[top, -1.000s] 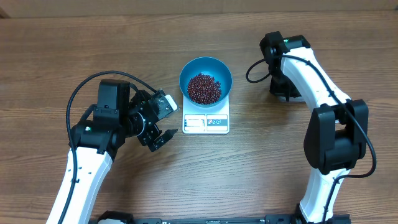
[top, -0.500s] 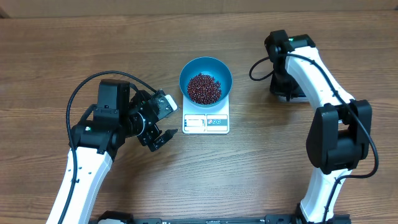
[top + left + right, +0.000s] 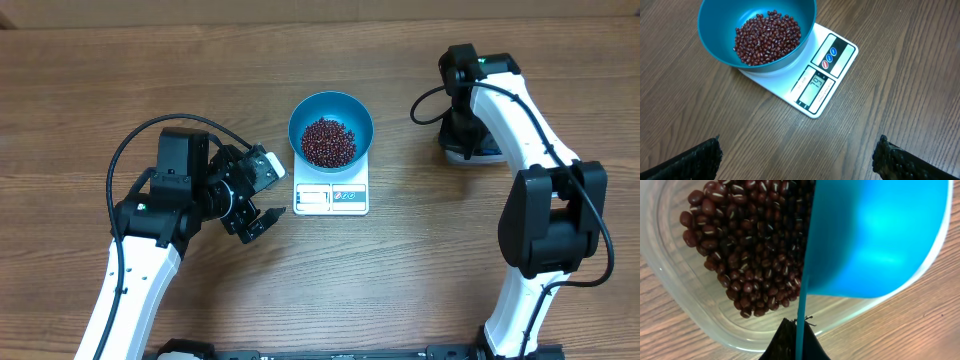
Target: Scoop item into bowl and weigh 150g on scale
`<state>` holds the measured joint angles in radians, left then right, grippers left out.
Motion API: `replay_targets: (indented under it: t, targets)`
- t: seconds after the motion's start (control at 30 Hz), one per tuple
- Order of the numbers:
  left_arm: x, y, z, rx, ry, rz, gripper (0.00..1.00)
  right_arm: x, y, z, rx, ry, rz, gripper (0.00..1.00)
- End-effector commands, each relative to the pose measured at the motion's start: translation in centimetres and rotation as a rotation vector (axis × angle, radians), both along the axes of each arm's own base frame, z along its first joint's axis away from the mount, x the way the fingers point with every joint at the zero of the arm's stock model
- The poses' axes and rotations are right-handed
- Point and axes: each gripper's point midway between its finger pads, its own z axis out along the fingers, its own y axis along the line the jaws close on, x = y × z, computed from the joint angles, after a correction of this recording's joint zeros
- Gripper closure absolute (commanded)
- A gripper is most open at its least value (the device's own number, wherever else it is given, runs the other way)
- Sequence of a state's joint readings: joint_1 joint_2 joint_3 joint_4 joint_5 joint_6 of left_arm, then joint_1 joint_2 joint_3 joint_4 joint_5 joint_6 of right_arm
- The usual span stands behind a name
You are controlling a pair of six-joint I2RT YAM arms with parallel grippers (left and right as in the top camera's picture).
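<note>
The right claw [image 3: 796, 340] is pinched on the blue scoop [image 3: 875, 235], poised over the clear tub [image 3: 675, 295] of beans [image 3: 750, 245] — a refill, I judge. The left claw [image 3: 800, 167] hangs spread beside the scale [image 3: 331, 198], where the bowl [image 3: 331, 104] sits part-filled. Next — dip, lift level, carry across.

Ahead of the left pincer [image 3: 797, 152], whose black pads [image 3: 697, 161] look coarse and matt, the table [image 3: 900, 90] is brown wood grain with a dull satin finish. The scale [image 3: 785, 82] is smooth white plastic with a glossy display window, and the bowl [image 3: 715, 30] is smooth teal plastic with a soft sheen. The beans [image 3: 767, 37] have smooth, faintly shiny skins; just above the right pincer [image 3: 796, 342] the scoop [image 3: 880, 235] is smooth, semi-matt blue plastic, and to its left the tub [image 3: 700, 305] is clear glossy plastic.
</note>
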<state>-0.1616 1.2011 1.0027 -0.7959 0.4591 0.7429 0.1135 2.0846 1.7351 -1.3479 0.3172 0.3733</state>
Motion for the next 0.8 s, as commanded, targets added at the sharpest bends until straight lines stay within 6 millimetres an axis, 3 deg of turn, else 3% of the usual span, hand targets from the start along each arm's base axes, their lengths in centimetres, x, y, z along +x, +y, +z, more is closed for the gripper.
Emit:
replay_targets:
  t: [0.0, 0.27, 0.5, 0.77]
  targets:
    - [0.0, 0.1, -0.4, 0.009, 0.002, -0.011, 0.00, 1.1, 0.2, 1.4, 0.029, -0.038, 0.016, 0.96]
    - [0.0, 0.1, -0.4, 0.009, 0.002, -0.011, 0.00, 1.5, -0.1, 4.8, 0.015, -0.051, 0.071, 0.96]
    - [0.0, 0.1, -0.4, 0.009, 0.002, -0.011, 0.01, 1.0, -1.0, 5.2, -0.031, -0.026, 0.078, 0.96]
    - [0.0, 0.1, -0.4, 0.009, 0.002, -0.011, 0.00, -0.1, -3.8, 6.1, -0.162, 0.020, 0.072, 0.96]
